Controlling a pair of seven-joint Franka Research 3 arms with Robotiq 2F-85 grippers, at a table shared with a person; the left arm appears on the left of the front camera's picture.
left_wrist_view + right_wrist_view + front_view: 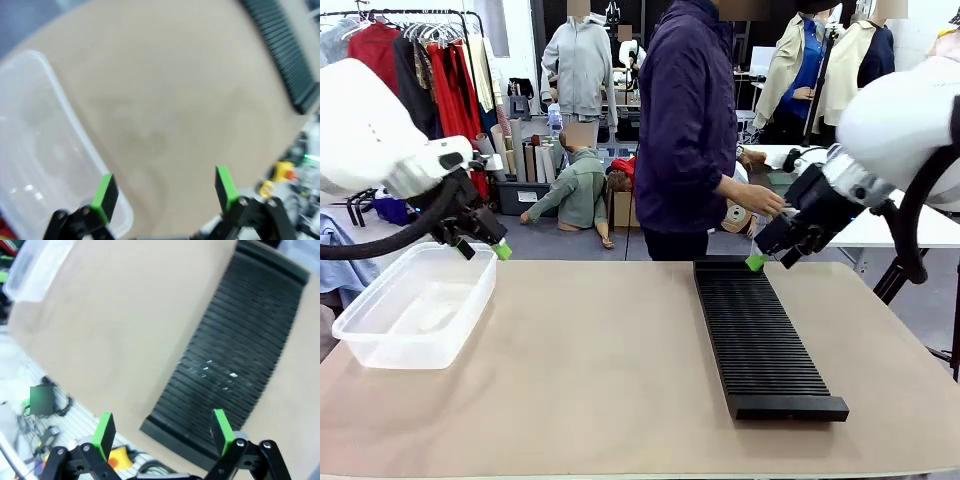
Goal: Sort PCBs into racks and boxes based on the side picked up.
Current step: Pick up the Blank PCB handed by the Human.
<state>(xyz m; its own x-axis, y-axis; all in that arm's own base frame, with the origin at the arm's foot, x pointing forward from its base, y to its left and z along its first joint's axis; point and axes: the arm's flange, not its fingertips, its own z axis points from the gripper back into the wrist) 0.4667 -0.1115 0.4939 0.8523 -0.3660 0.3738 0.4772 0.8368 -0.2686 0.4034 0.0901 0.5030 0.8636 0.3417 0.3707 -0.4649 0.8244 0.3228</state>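
Beneath the left hand (pixel 165 189), blurred clear box (pixel 45 150), cut off leftward.

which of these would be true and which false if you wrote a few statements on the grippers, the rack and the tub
1. The left gripper is open and holds nothing. True.
2. The right gripper is shut on a PCB. False: its jaws stand apart with nothing between them.
3. The rack lies on the robot's left side of the table. False: it lies on the right side, and the clear tub sits on the left.
4. The right gripper hovers by the near end of the rack. True.
5. The person's hand is close to the right gripper. True.
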